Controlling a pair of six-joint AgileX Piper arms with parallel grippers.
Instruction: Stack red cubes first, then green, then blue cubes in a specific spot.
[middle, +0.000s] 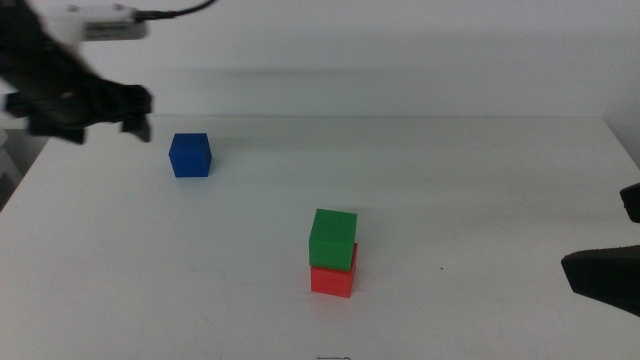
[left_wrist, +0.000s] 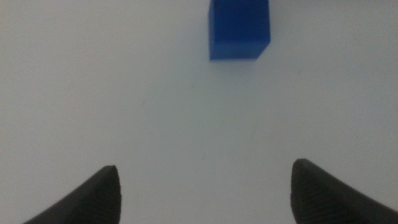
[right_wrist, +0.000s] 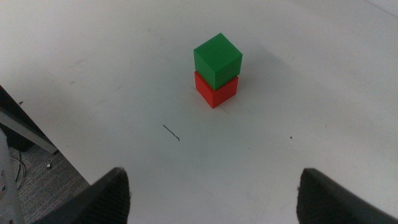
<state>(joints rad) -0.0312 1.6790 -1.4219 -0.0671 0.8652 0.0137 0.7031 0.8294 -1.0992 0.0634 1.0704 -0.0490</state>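
The small matte red cube (middle: 331, 281) carries the matte green cube (middle: 333, 238). The left gripper (middle: 135, 112), jaws apart, is near the matte blue cube (middle: 190, 155). The right gripper (middle: 605, 275) waits, jaws apart.

This looks like a lab or test bench to me: I work at a plain white table (middle: 480, 180) against a bare white wall (middle: 400, 50), with nothing homely on it. All it carries is three plain coloured cubes, blue (middle: 190, 155), green (middle: 333, 238) and red (middle: 332, 279), set out like test pieces. Past the table's edge my right wrist camera shows grey carpet (right_wrist: 37, 186) and a loose cable (right_wrist: 22, 165).
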